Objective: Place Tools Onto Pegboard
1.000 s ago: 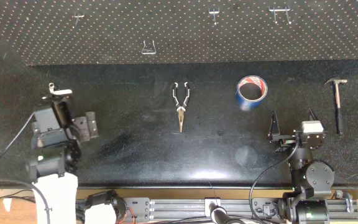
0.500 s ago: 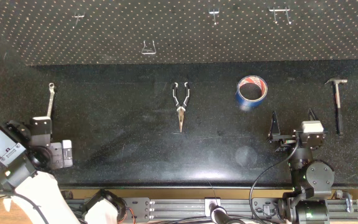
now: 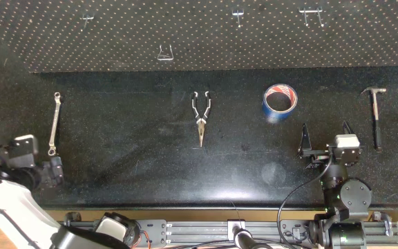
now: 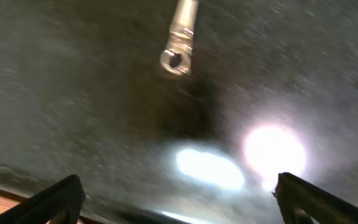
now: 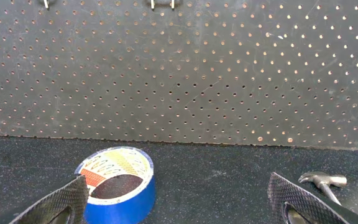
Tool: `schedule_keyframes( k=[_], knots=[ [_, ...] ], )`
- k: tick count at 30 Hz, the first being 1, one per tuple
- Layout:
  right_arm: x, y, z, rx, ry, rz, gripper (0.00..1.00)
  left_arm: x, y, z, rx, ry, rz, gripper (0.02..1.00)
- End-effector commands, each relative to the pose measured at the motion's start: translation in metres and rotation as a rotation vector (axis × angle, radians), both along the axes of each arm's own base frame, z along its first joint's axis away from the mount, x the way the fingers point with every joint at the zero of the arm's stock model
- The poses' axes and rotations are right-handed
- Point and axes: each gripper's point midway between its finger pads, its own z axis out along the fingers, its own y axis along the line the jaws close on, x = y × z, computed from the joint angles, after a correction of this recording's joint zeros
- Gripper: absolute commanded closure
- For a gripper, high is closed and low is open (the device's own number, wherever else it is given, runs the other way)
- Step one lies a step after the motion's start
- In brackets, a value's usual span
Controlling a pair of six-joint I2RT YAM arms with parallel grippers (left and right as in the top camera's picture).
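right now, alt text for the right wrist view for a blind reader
A blue tape roll sits on the black table before the open right gripper. A pegboard stands behind it; a hammer lies apart from the roll.

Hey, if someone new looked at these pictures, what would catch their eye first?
The blue roll of tape stands out on the black table, right of the pliers at the middle. A hammer lies at the far right and a wrench at the far left. The pegboard behind carries only bare hooks.
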Motion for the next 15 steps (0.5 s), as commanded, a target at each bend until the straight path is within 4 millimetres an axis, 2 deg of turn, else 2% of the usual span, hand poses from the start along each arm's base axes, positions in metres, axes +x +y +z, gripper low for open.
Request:
schedule_keyframes(
  k=[1, 3, 10, 15],
  knots=[
    [0.0, 0.002, -0.002, -0.014, -0.001, 0.007, 0.06, 0.022, 0.027, 0.002, 0.052, -0.084, -0.065, 0.025],
    [0.0, 0.002, -0.002, -0.014, -0.001, 0.007, 0.06, 0.03, 0.03, -0.006, 0.03, -0.085, -0.119, 0.025],
    [0.0, 0.002, -0.002, -0.014, -0.001, 0.007, 0.06, 0.071, 0.056, -0.008, -0.054, -0.189, -0.17, 0.025],
    [0.0, 0.002, -0.002, -0.014, -0.001, 0.007, 0.06, 0.099, 0.038, -0.039, -0.118, -0.151, -0.26, 0.023]
  ],
)
